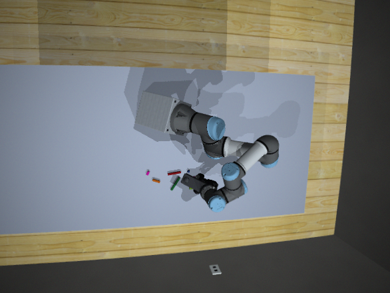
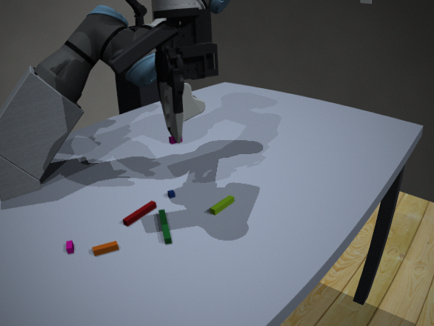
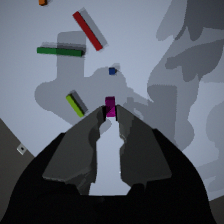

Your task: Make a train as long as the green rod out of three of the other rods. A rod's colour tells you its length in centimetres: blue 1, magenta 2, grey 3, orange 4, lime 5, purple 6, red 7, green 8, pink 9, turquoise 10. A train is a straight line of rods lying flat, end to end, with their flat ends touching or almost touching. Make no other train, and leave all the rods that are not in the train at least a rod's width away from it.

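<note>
My gripper (image 2: 175, 138) is shut on a magenta rod (image 2: 172, 140) and holds it above the table; the rod shows between the fingertips in the wrist view (image 3: 110, 108). The green rod (image 2: 164, 226) lies flat on the table and also shows in the wrist view (image 3: 60, 51). A red rod (image 2: 139, 213) lies just left of it. A small blue rod (image 2: 171, 193) lies beyond them. A lime rod (image 2: 222, 204) lies to the right. An orange rod (image 2: 105, 248) and a second magenta rod (image 2: 69, 246) lie at the left. In the overhead view the gripper (image 1: 185, 180) is right of the green rod (image 1: 175, 183).
The arm's grey base block (image 2: 29, 130) stands at the back left of the table. The table's right edge (image 2: 352, 237) drops to a wooden floor.
</note>
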Controlling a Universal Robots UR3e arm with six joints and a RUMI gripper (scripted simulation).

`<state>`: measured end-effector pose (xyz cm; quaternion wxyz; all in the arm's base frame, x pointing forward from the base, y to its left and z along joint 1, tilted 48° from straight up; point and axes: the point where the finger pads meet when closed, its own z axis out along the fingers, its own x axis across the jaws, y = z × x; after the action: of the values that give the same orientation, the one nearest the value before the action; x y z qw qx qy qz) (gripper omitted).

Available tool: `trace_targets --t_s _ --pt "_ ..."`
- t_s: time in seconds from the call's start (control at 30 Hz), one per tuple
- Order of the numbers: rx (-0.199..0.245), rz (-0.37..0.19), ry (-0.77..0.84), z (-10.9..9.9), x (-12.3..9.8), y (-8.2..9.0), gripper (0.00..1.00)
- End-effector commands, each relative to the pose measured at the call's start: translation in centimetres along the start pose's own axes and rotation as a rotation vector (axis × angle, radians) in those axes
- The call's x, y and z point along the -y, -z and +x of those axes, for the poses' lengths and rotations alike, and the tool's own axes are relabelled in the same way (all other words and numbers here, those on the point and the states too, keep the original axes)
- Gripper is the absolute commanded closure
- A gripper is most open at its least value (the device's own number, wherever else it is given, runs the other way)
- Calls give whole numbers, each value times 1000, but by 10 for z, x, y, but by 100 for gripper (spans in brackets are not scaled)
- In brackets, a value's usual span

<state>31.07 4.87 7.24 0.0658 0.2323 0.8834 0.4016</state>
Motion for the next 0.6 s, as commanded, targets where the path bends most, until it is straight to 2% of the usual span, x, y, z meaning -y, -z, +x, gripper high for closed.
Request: trace_targets --t_s 0.0,0.27,0.57 --pt "1 1 1 0 0 0 100" --pt "2 1 1 0 0 -6 100" --pt "2 1 1 0 0 -30 100"
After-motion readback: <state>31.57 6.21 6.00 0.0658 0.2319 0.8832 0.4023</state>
